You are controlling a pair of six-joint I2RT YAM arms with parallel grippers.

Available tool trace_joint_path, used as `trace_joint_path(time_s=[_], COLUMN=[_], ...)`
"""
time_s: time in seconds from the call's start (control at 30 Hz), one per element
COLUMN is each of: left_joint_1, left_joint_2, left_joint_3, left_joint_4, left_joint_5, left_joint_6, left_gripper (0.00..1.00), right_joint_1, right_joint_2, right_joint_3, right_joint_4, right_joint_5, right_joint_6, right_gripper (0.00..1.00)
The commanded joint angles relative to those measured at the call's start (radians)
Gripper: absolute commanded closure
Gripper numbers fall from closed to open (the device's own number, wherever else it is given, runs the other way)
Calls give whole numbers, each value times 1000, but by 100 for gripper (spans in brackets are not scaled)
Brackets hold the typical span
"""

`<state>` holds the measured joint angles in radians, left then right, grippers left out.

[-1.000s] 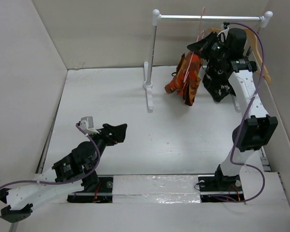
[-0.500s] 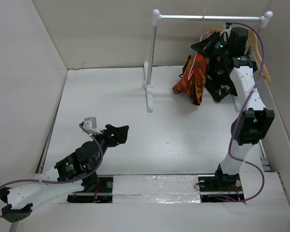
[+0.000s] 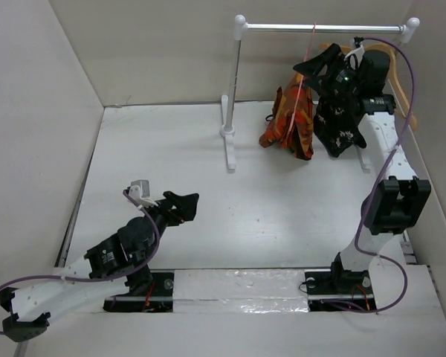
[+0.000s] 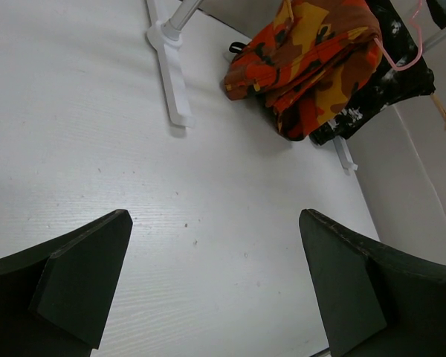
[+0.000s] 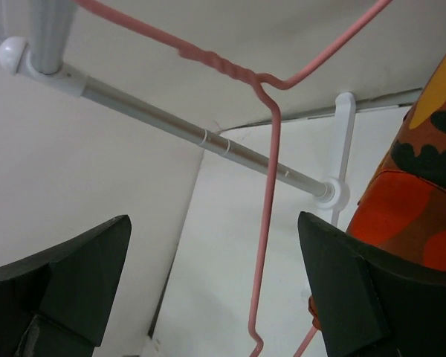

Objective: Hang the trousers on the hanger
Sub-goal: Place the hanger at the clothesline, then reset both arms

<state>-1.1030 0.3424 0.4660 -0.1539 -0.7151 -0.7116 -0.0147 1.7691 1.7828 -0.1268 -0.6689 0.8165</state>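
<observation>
The trousers (image 3: 288, 123), camouflage in orange, red, yellow and black, are draped over the thin pink hanger (image 3: 302, 74). The hanger hangs from the rail (image 3: 275, 27). My right gripper (image 3: 317, 68) is up beside the hanger, open. In the right wrist view the pink hanger wire (image 5: 264, 223) runs between my spread fingers (image 5: 82, 271) without touching them, and the trousers (image 5: 420, 201) show at the right edge. My left gripper (image 3: 180, 204) is open and empty well above the table. Its view shows the trousers (image 4: 305, 59) far ahead.
A black garment with white speckles (image 3: 339, 126) on a wooden hanger (image 3: 401, 74) hangs right of the trousers. The white rack post (image 3: 233, 97) and its foot (image 4: 171, 74) stand mid-table. Walls close in on the left, back and right.
My right gripper has opened and let go of the pink hanger. The trousers swung right, then settled back left under the rail. The left arm barely moved.
</observation>
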Motion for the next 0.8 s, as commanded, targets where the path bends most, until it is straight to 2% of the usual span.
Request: trace_joint_path(time_s=[0.0,0.13,0.17,0.27,0.33,0.43,0.47,0.5,0.53,0.63,0.77], left_joint_1=[5,5,5,5,5,5,5,5,5,5,5], left_joint_2=[15,30,33,49,56,38,29,5,-9,-80,-193], left_joint_3=[42,83,94,134,152,174,175,174,169,122,41], left_joint_4=[40,66,79,86,82,65,53,27,11,-59,-78], left_joint_5=[-6,12,14,19,23,22,20,14,8,-7,-3], left_joint_6=[-3,14,21,31,29,29,23,18,9,-31,-69], left_gripper=[3,1,1,1,1,1,1,1,1,1,1], right_joint_1=[-18,-40,-54,-80,-80,-64,-42,-33,-33,-19,-19], right_joint_2=[-103,-226,-302,-455,-629,-856,-916,-1041,-1103,-1323,-1485], right_joint_3=[-9,-107,-143,-353,-538,-739,-787,-868,-869,-1012,-1060], right_joint_4=[-13,-43,-22,102,235,266,248,201,200,-18,-186], right_joint_5=[63,161,172,187,149,80,81,95,110,208,293], right_joint_6=[-89,-152,-157,-105,-71,-57,-71,-104,-105,-178,-237], right_gripper=[0,0,0,0,0,0,0,0,0,0,0])
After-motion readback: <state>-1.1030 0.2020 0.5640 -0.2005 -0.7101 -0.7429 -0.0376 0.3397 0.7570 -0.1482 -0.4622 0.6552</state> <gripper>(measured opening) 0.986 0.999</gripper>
